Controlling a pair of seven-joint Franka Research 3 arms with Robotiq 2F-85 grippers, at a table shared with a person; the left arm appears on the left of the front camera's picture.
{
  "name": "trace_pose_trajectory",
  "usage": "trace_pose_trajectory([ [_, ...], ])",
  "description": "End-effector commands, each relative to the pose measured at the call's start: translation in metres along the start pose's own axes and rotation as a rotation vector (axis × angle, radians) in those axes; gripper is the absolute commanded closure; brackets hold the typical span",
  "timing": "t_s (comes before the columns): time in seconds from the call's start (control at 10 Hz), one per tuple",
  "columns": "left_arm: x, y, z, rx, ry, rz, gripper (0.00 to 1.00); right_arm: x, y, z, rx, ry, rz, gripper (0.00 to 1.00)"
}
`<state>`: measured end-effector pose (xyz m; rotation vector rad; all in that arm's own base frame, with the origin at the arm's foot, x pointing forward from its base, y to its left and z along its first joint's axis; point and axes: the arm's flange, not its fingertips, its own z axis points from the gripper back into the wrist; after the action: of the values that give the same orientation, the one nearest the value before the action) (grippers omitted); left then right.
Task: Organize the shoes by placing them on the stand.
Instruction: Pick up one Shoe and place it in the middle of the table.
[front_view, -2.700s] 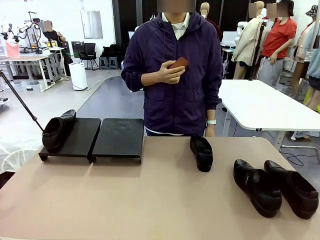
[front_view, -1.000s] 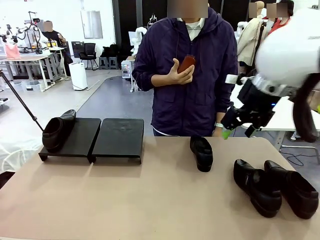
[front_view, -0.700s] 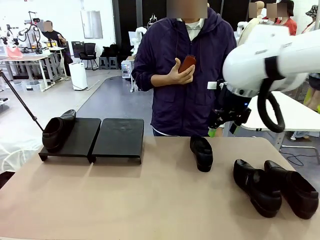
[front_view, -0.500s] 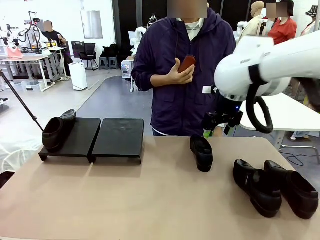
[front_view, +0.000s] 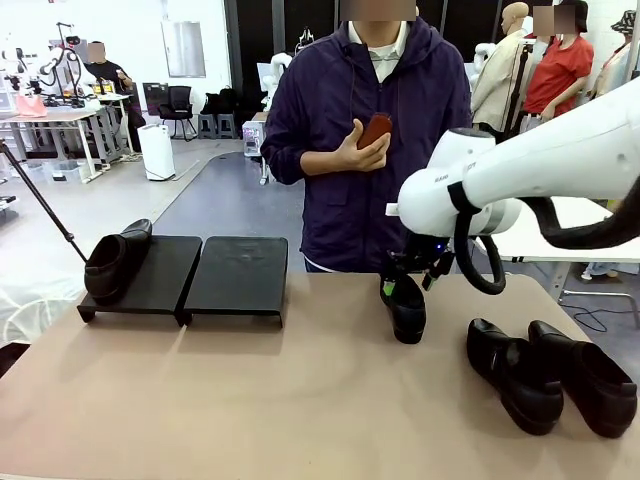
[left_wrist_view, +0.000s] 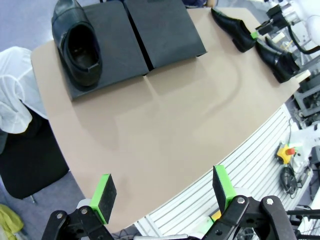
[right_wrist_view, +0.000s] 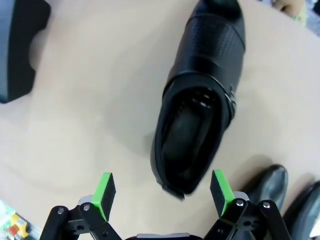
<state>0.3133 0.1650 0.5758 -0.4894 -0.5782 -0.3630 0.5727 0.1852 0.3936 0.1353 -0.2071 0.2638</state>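
To the right of the stand (front_view: 235, 275), on the bare surface (front_view: 300, 410), lies the lone shoe (right_wrist_view: 200, 115) I mean to take. My right hand (right_wrist_view: 161, 187) hangs directly over its heel end, spread wide and holding nothing. Through the right wrist camera the shoe's long axis runs away from the hand, tilted a little. That puts the two green pads (right_wrist_view: 105, 189) either side of its width at the opening, not along its length, which I judge is the line-up needed to come down over the heel collar. The right arm is plainly the nearer one. My left hand (left_wrist_view: 163, 190) is wide and empty too, high and well back on the stand's near side. Another shoe (front_view: 115, 262) sits on the stand's left platform, the right platform is free, and a pair of shoes (front_view: 513, 375) lies farther right of the stand, side by side
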Motion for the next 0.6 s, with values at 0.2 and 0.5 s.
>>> trace_pose_trajectory([
  [0.2, -0.001, -0.001, 0.001, 0.001, 0.010, 0.012, 0.00, 0.020, 0.011, -0.033, -0.017, -0.008, 0.025, 0.00],
  [0.5, -0.001, -0.001, 0.001, 0.001, 0.010, 0.012, 0.00, 0.027, 0.014, -0.059, -0.032, 0.040, 0.021, 0.00],
])
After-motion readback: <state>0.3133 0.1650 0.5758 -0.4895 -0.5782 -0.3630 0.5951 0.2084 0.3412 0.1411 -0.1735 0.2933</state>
